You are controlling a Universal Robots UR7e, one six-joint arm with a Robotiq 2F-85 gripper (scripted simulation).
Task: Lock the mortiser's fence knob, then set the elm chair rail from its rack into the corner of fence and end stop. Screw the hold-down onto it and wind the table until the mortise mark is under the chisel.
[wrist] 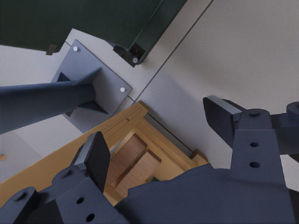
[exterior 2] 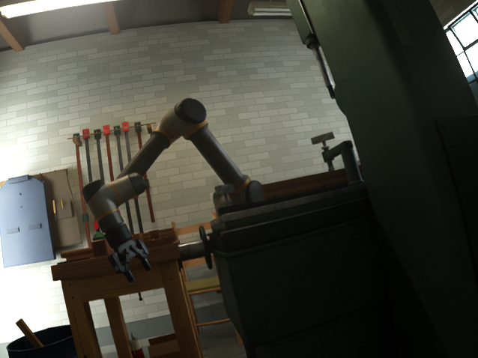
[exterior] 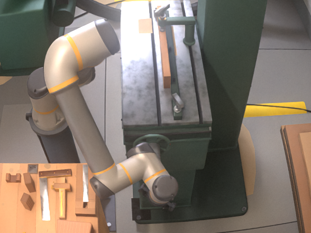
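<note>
The elm chair rail lies on the mortiser table against the green fence, its far end under the hold-down. The hold-down's handle sits at the far end of the table. The fence knob stands at the near end of the fence. The table handwheel is on the front of the machine, below the table edge. My gripper is open and empty. It hangs low in front of the machine, below the handwheel, tilted toward the floor.
A dark bin stands on the floor beside the wooden bench, which carries a mallet, squares and blocks. The arm's pedestal is bolted beside the machine base. Stacked boards lie to the right.
</note>
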